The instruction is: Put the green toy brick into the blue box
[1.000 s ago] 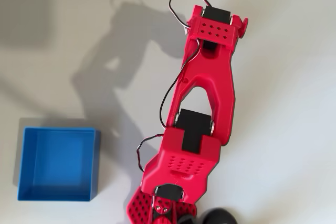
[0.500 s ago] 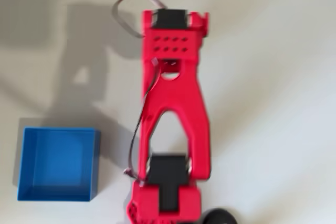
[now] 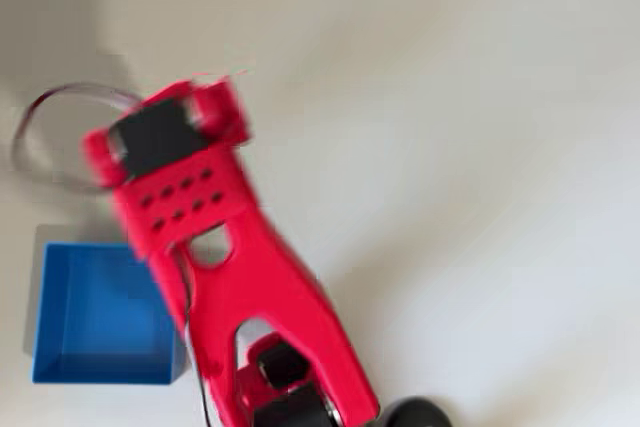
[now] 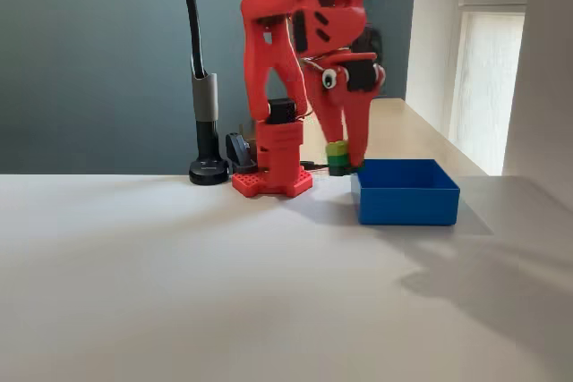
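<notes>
Jaws clamping the brick [image 4: 337, 157], I'm hanging it just off the box's [image 4: 405, 191] left wall in the fixed view. Letting go now could bounce it off the rim onto the table [image 4: 179, 284].

The red arm [image 4: 295, 60] stood folded over at the elbow, its hand [image 4: 345, 160] pointing straight down, seemingly clamped; the overhead view was blurred.

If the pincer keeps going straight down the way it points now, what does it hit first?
Probably the near-left edge of the blue box, or the table just beside it. The pincer points down, holding the green toy brick by that corner; depth is unclear.
</notes>
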`<state>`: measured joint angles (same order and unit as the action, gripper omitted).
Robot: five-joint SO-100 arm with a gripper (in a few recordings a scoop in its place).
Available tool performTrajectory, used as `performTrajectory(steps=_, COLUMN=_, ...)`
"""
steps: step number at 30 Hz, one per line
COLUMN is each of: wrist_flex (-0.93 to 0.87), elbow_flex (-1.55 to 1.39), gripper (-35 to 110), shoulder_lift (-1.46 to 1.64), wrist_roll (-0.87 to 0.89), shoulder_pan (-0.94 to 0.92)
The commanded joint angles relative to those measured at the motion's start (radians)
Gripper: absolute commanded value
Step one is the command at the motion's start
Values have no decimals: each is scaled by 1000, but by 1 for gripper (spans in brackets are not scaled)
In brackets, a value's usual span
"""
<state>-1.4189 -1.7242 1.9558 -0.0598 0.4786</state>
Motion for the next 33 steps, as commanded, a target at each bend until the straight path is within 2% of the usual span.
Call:
performTrajectory(steps=1, wrist_flex=-28, elbow_flex=-9, gripper=0, shoulder_lift=106, wrist_roll=66, shoulder_pan=164)
performTrajectory(steps=15, wrist_flex=-67, elbow_flex=-57, gripper=0, shoulder_lift=133, wrist_roll=259, shoulder_pan=509)
performTrajectory(steps=28, wrist_flex=-61, elbow_flex=-17, gripper=0, shoulder_lift=120, wrist_roll=302, shoulder_pan=661)
performTrajectory(steps=33, wrist_flex=-44, elbow_flex=3, gripper=0, shoulder_lift=11, wrist_roll=308, shoulder_pan=664)
